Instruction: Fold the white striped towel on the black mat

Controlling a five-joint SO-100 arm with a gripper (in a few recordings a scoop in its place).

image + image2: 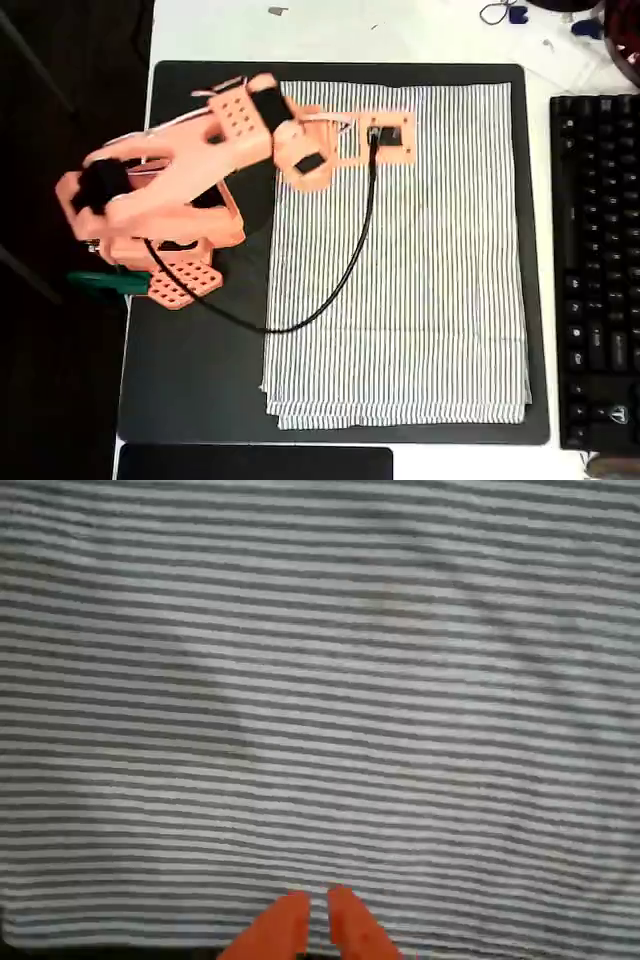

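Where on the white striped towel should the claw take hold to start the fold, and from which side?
Probably a top corner or the top hem of the white striped towel. It lies flat on the black mat, so only edges give a lip to pinch. In the overhead view the claw hangs over the upper part, so descend from above at that nearby edge, fingertips straddling the hem.

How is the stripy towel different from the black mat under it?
The white striped towel has thin dark lines; the black mat is plain black. The towel is smaller and lies on top, covering the right part of the mat in the overhead view. The towel's bottom edge shows stacked layers; the mat is one flat sheet. Both are flat rectangles.
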